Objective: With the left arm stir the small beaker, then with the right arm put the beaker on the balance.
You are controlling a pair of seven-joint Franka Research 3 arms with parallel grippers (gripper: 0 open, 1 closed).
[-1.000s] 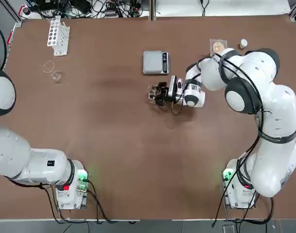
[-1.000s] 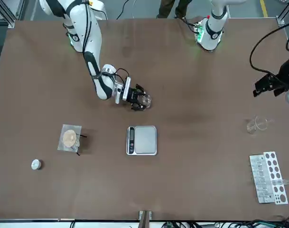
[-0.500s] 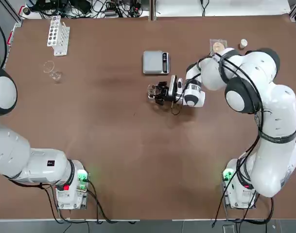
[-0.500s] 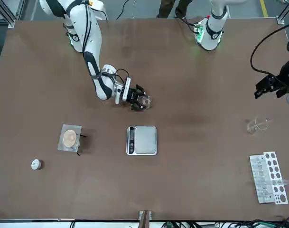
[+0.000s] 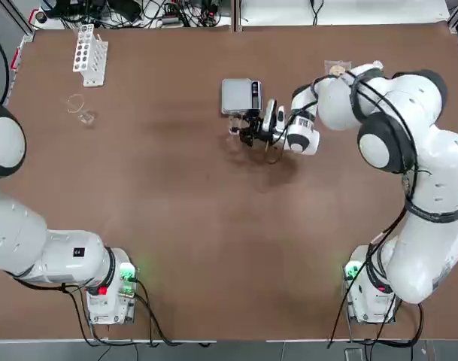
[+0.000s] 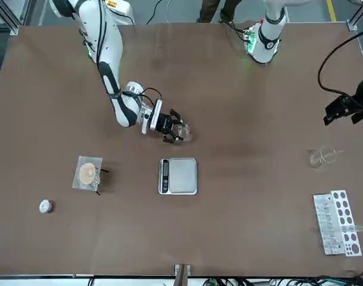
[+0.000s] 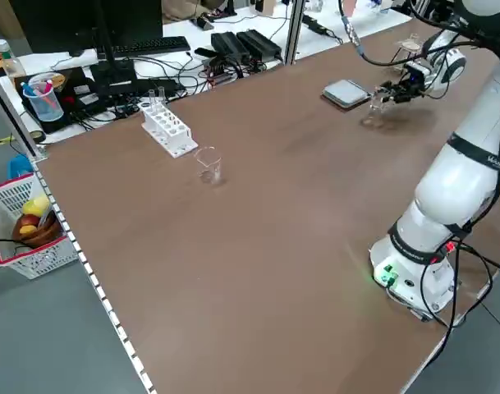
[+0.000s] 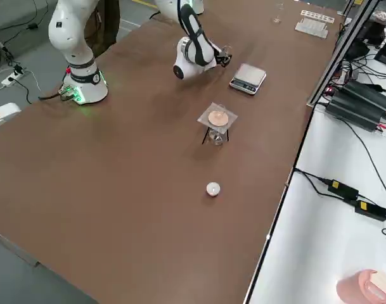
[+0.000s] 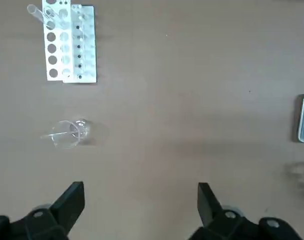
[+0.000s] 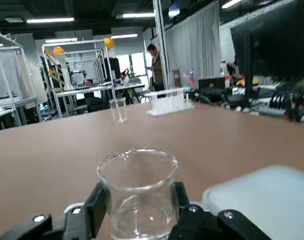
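Note:
My right gripper (image 5: 242, 129) is shut on the small beaker (image 5: 234, 128), a tiny clear glass cup held upright a little above the table. In the right wrist view the beaker (image 10: 137, 192) sits between the black fingers (image 10: 97, 207), with the balance plate (image 10: 266, 195) close beside it. The balance (image 5: 240, 96) is a flat silver square just beyond the beaker; in the front view the beaker (image 6: 181, 131) is short of the balance (image 6: 178, 176). My left gripper (image 6: 343, 109) hangs open and empty at the table's far left side, high above a larger glass vessel (image 9: 67, 134).
A white test tube rack (image 5: 89, 54) stands at the back left, with the larger glass vessel (image 5: 80, 110) and its rod in front of it. A wire gauze with a pale round centre on a black-legged stand and a small white cap (image 6: 45, 206) lie right of the balance.
My right gripper has carried the small beaker away from the robot's side, up to the near edge of the balance. The left gripper has drifted slightly outward, still open.

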